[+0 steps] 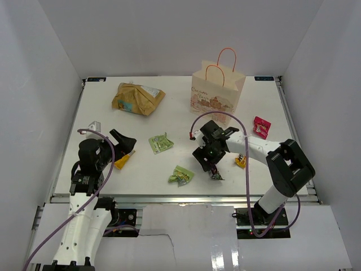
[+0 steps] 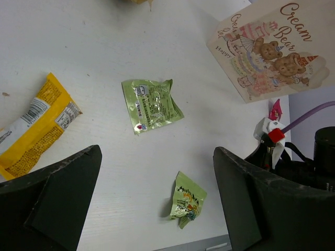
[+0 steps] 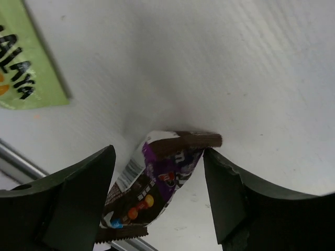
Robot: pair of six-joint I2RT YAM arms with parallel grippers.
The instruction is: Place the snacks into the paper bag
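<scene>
The beige paper bag (image 1: 217,90) with orange handles stands upright at the back of the table; its bear print also shows in the left wrist view (image 2: 272,49). My right gripper (image 1: 210,167) is open and low over the table, with its jaws on either side of the purple packet (image 3: 162,183), which also shows in the top view (image 1: 216,176). The right finger touches the packet's top corner. My left gripper (image 1: 121,141) is open and empty beside a yellow bar (image 2: 36,125). Two green packets (image 2: 152,103) (image 2: 187,200) lie between the arms. A tan-gold bag (image 1: 137,99) lies at the back left.
A second yellow bar (image 1: 241,162) lies just right of my right gripper. A red-pink packet (image 1: 261,127) lies near the right edge of the table. The table's front edge (image 1: 180,197) runs close below the purple packet and the nearer green packet (image 3: 26,68).
</scene>
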